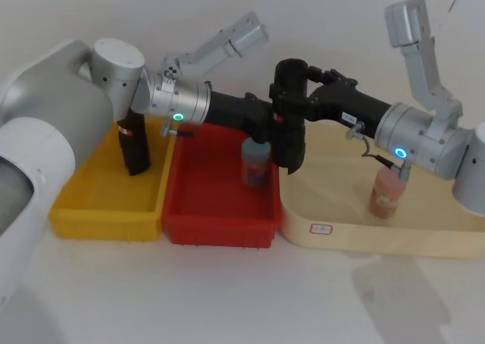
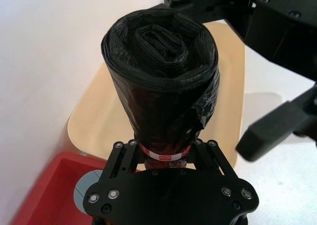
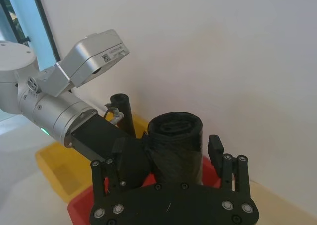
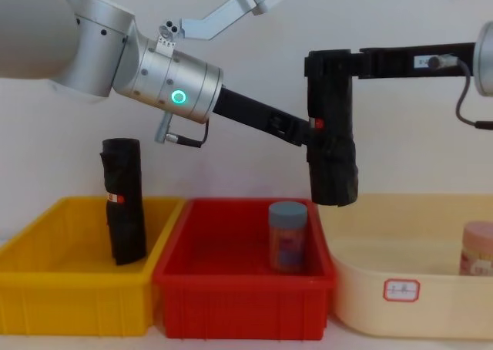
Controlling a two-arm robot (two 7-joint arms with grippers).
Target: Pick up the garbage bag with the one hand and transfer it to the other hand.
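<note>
The garbage bag (image 1: 289, 136) (image 4: 333, 165), a black crinkly roll with a red-white label, hangs upright in the air over the seam between the red bin and the cream tray. My left gripper (image 1: 279, 120) (image 2: 166, 153), on the green-ringed arm, is shut on it at the label. My right gripper (image 1: 292, 71) (image 4: 330, 66), on the blue-ringed arm, sits at the roll's top end. It is open, with one finger (image 3: 214, 144) standing clear of the bag (image 3: 176, 140) and the other on the far side.
A second black roll (image 1: 135, 147) (image 4: 123, 200) leans in the yellow bin (image 1: 106, 223). A blue-lidded jar (image 1: 255, 162) (image 4: 288, 234) stands in the red bin (image 1: 220, 234). A pinkish jar (image 1: 388, 192) stands in the cream tray (image 1: 379, 238).
</note>
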